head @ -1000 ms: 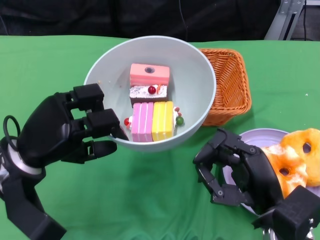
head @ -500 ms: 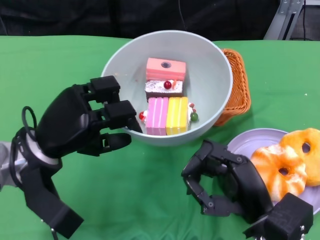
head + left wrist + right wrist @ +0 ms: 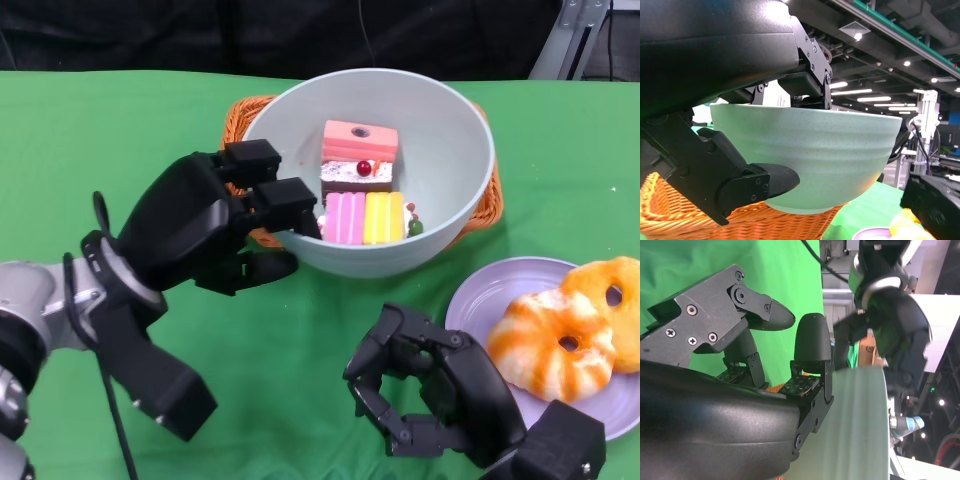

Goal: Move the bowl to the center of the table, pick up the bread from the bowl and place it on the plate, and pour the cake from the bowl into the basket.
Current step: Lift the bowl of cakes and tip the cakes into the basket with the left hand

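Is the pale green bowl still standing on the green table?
No, the left wrist view shows the pale green bowl held up by the left hand above the orange wicker basket.

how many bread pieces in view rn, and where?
2. Both lie on the purple plate at the right: one bread nearer the plate's middle, the other bread at the picture's right edge, partly cut off. None visible in the bowl.
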